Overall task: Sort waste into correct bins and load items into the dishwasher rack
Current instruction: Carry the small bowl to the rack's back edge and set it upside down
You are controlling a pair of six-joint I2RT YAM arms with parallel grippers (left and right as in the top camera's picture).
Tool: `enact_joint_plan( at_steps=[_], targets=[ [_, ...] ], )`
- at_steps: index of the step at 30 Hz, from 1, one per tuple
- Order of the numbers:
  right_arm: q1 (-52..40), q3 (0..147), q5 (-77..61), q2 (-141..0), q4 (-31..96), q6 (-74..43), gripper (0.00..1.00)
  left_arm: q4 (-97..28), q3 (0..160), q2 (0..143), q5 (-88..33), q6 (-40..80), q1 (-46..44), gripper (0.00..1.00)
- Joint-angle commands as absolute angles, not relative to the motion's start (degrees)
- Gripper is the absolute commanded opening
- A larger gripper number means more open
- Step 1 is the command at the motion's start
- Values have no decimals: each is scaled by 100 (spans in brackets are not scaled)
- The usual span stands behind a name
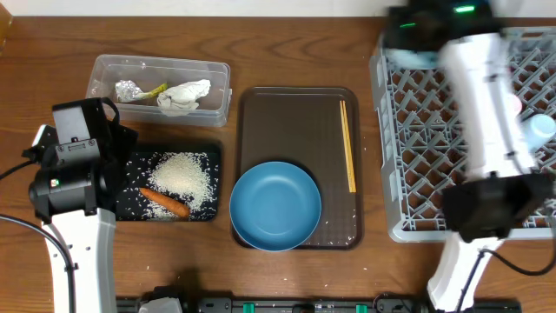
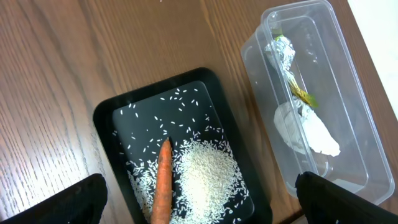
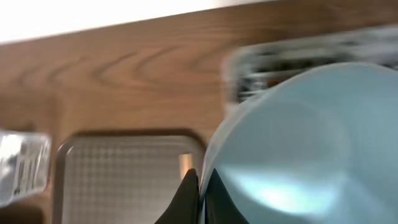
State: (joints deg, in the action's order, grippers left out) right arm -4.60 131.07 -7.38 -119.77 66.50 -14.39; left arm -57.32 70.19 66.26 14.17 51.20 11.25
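Observation:
My right gripper (image 3: 199, 177) is shut on the rim of the small light-blue bowl (image 3: 298, 137). It holds the bowl, blurred, over the far left corner of the grey dishwasher rack (image 1: 417, 156). My left gripper (image 2: 199, 205) is open above the black tray (image 2: 124, 109), with nothing between its fingers. Loose white rice (image 2: 208, 174) and the orange carrot (image 2: 163, 180) lie in that tray. The clear tub (image 1: 221, 87) holds the foil ball (image 1: 127, 89), the yellow-green wrapper (image 1: 155, 89) and the white tissue (image 1: 184, 96). The blue plate (image 1: 275, 206) and chopsticks (image 1: 347, 143) rest on the brown tray (image 1: 287, 122).
A light-blue cup (image 1: 540, 129) shows in the rack at the right edge, partly behind my right arm. The brown tray sits between the two bins and the rack.

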Motion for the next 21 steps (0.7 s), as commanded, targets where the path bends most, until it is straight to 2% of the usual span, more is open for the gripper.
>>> enact_joint_plan(
  at_steps=[1, 6, 14, 17, 21],
  targets=[
    [346, 12969, -2912, -12254, 6692, -685, 1, -5763, 7030, 6624, 1555, 5109, 1151, 99],
    [1367, 12626, -5249, -12503, 6292, -239, 1, -5763, 7030, 6624, 1555, 5109, 1151, 99],
    [2141, 11931, -7470, -13056, 5275, -161, 1, -5763, 7030, 6624, 1555, 5111, 1151, 99],
    [2215, 11911, -8075, -13284, 5107, -163, 1, -5763, 7030, 6624, 1555, 5109, 1151, 99],
    [2244, 11911, -8169, -13489, 5057, -187, 1, -5763, 7030, 6624, 1555, 5109, 1151, 99]
  ],
)
